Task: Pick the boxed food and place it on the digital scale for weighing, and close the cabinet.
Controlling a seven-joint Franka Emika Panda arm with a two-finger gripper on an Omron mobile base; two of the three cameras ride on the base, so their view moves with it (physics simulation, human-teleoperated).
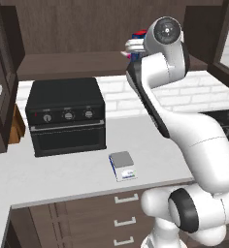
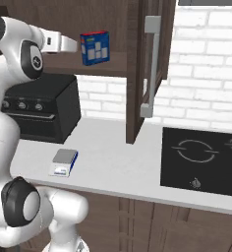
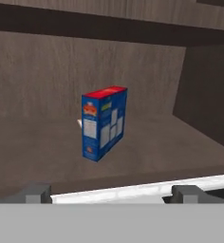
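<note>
Box point(image 3: 104, 122): upright on the cabinet point(image 2: 137, 69) shelf, near its front edge, a small white thing just behind it; red top, blue sides.
Jaws: apart, short of the box, nothing between them; fingertips point(image 3: 35, 192) sit wide at the hand view's bottom.
Right base view: cabinet door swung open, silver handle point(image 2: 150, 64) facing the stove top point(image 2: 206, 157).
Scale point(image 1: 122, 164): flat on the table point(image 1: 63, 179), near its front edge, before the black oven point(image 1: 65, 116), plate bare.
Left base view: arm hides most of the box.
</note>
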